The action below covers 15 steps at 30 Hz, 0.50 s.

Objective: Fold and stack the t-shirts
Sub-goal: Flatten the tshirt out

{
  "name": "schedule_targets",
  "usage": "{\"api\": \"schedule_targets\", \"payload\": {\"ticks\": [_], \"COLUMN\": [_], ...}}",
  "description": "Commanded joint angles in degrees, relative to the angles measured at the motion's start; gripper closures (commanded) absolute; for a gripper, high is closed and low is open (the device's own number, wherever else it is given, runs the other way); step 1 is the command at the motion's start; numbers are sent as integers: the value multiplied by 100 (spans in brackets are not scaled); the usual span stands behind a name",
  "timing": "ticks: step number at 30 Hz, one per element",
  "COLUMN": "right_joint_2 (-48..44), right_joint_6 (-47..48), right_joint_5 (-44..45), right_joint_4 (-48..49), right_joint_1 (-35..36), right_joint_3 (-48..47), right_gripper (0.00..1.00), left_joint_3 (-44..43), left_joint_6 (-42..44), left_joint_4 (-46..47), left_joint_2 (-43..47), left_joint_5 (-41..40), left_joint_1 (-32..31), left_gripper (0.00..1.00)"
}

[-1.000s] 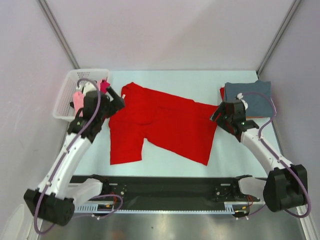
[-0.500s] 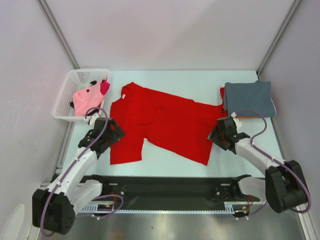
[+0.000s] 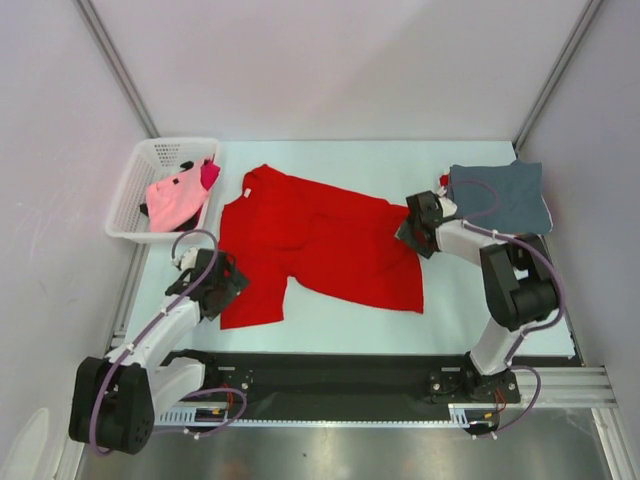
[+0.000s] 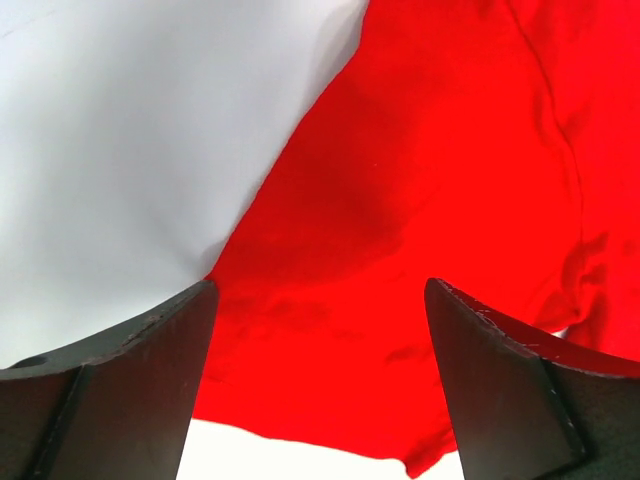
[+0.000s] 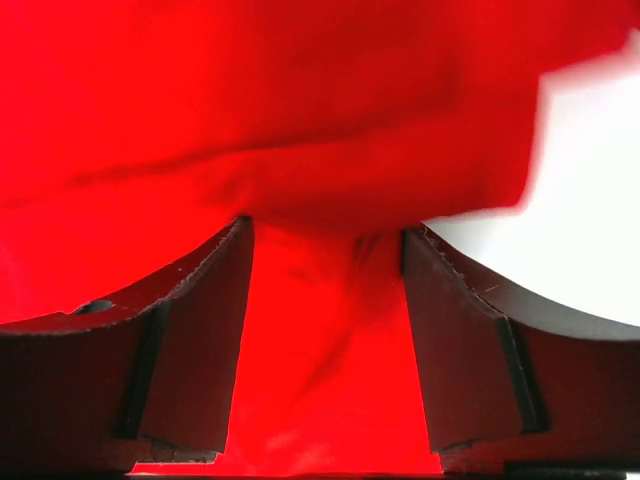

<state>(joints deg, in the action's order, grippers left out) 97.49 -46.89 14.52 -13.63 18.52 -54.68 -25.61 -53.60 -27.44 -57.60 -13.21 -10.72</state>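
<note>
Left gripper has come away from the basket, now released, jaws wide, red t-shirt spread beneath and ahead of it. Right gripper straddles bunched red cloth; not clenched. Grey-blue t-shirt folded just to the right of it.

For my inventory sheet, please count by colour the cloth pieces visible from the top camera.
red t-shirt, spread: 1
grey-blue t-shirt, folded: 1
pink cloth in basket: 1
magenta cloth in basket: 1
red edge under the grey-blue t-shirt: 1
black cloth in basket: 1
Total: 6
</note>
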Motion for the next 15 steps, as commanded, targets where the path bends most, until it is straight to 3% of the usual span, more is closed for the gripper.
{"api": "schedule_targets", "payload": {"ticks": [1, 7, 8, 10, 11, 15], "right_joint_2": [585, 1983, 2358, 2773, 2984, 4274], "right_joint_6": [-4, 40, 49, 171, 224, 523], "right_joint_5": [235, 139, 104, 51, 85, 226], "right_joint_4": [-114, -377, -464, -649, -815, -2113], "right_joint_1": [-24, -296, -436, -542, -560, -587], "right_joint_3": [-769, -2291, -2867, -3607, -4412, -6666], "right_gripper": [36, 45, 49, 49, 49, 54], "left_joint_3": [29, -41, -67, -120, -138, -217], "left_joint_6": [-142, -45, -1, 43, 69, 96], "left_joint_4": [607, 1056, 1083, 1135, 1153, 1180], "left_joint_2": [-128, -532, -515, -445, -427, -480], "left_joint_5": [20, 29, -6, -50, -59, 212], "left_joint_1": [70, 70, 70, 70, 70, 70], "left_gripper": [10, 11, 11, 11, 11, 13]}}
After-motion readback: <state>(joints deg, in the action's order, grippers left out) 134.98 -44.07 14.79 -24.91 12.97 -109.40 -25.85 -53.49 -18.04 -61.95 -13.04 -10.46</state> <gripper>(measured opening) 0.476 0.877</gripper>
